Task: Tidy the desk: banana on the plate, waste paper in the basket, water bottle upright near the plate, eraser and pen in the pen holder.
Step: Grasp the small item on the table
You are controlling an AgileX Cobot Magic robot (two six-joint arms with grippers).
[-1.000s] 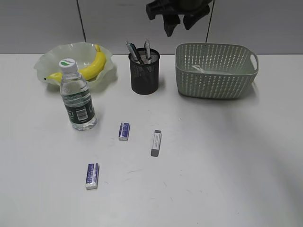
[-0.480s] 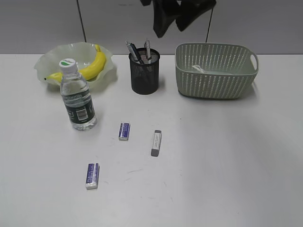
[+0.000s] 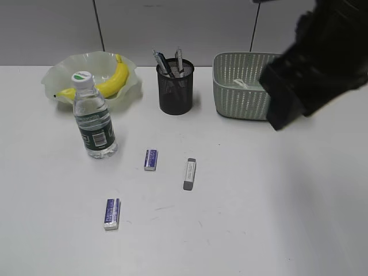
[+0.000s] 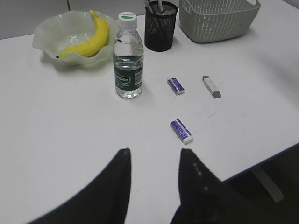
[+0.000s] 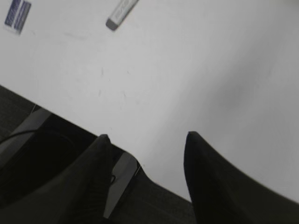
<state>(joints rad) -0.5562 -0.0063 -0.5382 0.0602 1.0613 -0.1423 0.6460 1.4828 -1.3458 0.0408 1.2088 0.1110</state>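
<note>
The erasers (image 3: 150,159) lie loose on the desk (image 3: 259,218), well apart from the pen holder (image 3: 175,86), likely the one chore left; banana (image 3: 112,80) sits in the plate (image 3: 63,75); left gripper (image 4: 154,161) and right gripper (image 5: 145,144) hang part-open, empty.

banana (image 3: 112,80) in plate (image 3: 63,69), water bottle (image 3: 94,118) before it, 3 erasers (image 3: 150,159) right
</note>
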